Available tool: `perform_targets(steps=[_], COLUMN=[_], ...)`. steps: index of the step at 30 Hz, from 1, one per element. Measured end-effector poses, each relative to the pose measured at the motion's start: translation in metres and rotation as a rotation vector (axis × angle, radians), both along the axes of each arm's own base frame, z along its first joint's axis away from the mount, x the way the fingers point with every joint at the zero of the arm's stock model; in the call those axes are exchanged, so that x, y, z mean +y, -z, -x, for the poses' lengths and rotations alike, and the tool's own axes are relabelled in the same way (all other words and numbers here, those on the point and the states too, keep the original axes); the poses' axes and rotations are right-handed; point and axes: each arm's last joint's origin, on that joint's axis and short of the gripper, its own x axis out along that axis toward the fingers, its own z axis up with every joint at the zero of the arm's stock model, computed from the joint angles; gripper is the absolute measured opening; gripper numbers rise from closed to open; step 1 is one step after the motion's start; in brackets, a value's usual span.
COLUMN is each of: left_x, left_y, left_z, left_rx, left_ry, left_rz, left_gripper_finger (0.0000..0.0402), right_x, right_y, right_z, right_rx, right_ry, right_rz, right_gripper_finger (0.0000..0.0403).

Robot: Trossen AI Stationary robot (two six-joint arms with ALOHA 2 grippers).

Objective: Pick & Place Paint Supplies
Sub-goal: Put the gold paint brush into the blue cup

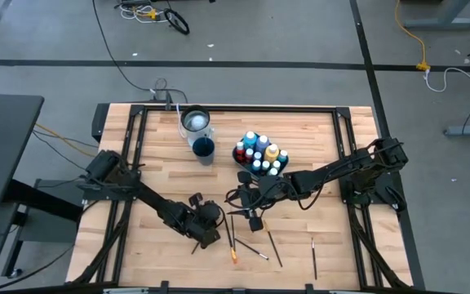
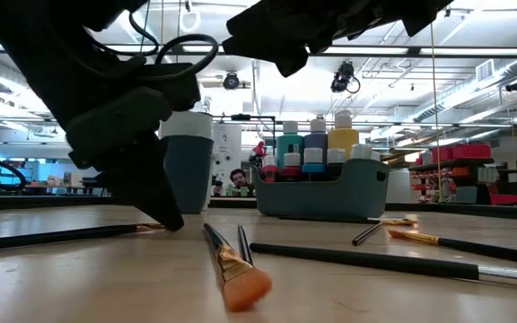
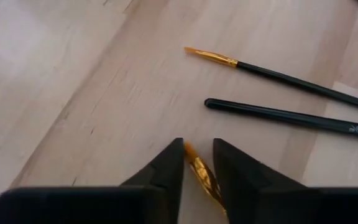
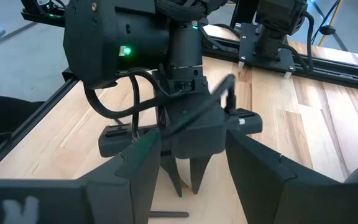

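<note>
Left gripper (image 1: pixel 201 239) was down at the tabletop, well out from the teal tray (image 2: pixel 321 199) toward the front edge and off to the tray's left. In its wrist view I saw the fingers (image 3: pixel 166 168) set a narrow gap apart astride a dark-handled brush (image 3: pixel 201 174) at its gold ferrule. Bare wood showed on either side of the brush, so I logged them as spread around it, not pinching. From table level the fingertips sat on the wood with that brush's handle (image 2: pixel 61 235) running away from the tray. Right gripper (image 1: pixel 251 219) hung above the table between the tray and the left gripper, nearer the gripper. Its fingers (image 4: pixel 138 168) were wide apart with nothing in them, and its camera looked straight at the other arm's wrist. The paint bottles (image 1: pixel 259 152) stood upright, packed together inside the tray. The dark blue cup (image 1: pixel 204 148) stood just beside the tray on its left. The other brushes lay flat on the wood in front of the tray. An orange-tipped brush (image 2: pixel 240 278) lay closest to the left gripper. Three thin brushes (image 1: pixel 274 247) were scattered further right, apart from one another.
</note>
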Motion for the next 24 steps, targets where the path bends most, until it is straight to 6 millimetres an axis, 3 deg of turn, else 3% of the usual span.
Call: perform_targets(steps=[5,13,19,24], left_x=[0.002,0.000,-0.005,-0.012], left_y=[0.000,-0.008,-0.056,-0.106], left_z=[-0.001,0.000,0.006,0.027], left_rx=[0.003,-0.023,-0.193,-0.377], left_ry=[-0.003,-0.002,0.007,0.001], left_rz=[-0.009,-0.073,-0.094,-0.143], left_gripper_finger=[0.0013,0.0005,0.0003,0.0003], right_x=[0.000,0.000,0.000,-0.001], right_y=[0.000,0.000,0.000,0.000], right_z=[0.000,0.000,0.000,0.000], right_rx=[0.000,0.000,0.000,-0.001], right_ry=[0.000,0.000,0.000,0.003], right_rz=[0.000,0.000,0.000,0.001], right_gripper_finger=[0.0186,0.0186,0.0186,0.0186])
